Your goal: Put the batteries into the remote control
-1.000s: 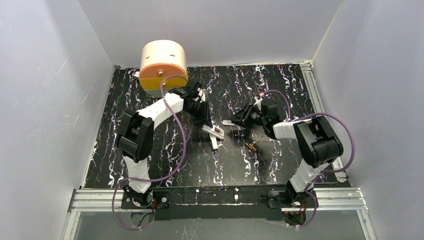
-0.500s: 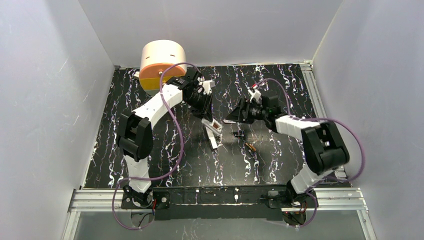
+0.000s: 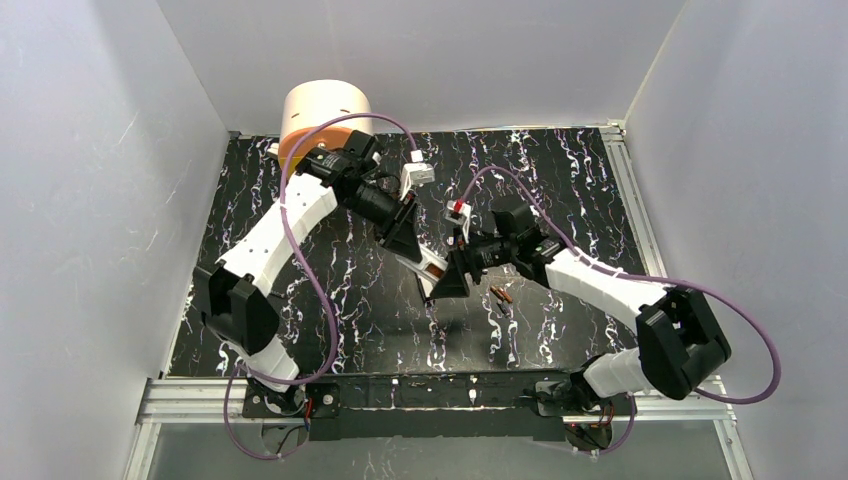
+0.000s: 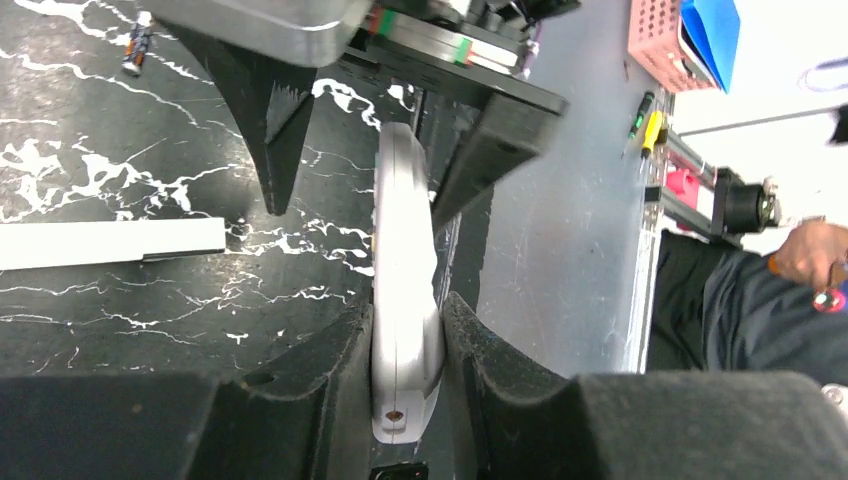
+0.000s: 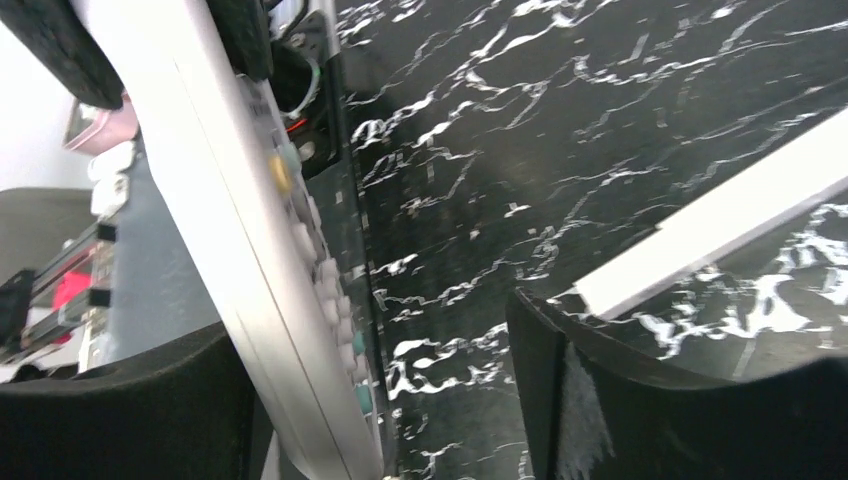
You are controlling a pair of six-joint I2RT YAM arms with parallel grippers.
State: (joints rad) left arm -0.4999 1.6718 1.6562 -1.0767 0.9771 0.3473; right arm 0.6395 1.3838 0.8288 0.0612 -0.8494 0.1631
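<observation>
Our left gripper (image 4: 405, 312) is clamped on the remote control (image 4: 403, 220); our right gripper (image 5: 370, 335) has its jaws apart around the free end. The batteries (image 3: 502, 294) and a white bar (image 4: 110, 243) lie near on the table (image 3: 560, 170).

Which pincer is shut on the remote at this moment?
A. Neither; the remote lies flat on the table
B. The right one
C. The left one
C: in the left wrist view the left pincer pinches the remote edge-on between its fingers, while the right pincer stands open, its fingers on either side of the remote's other end.
</observation>
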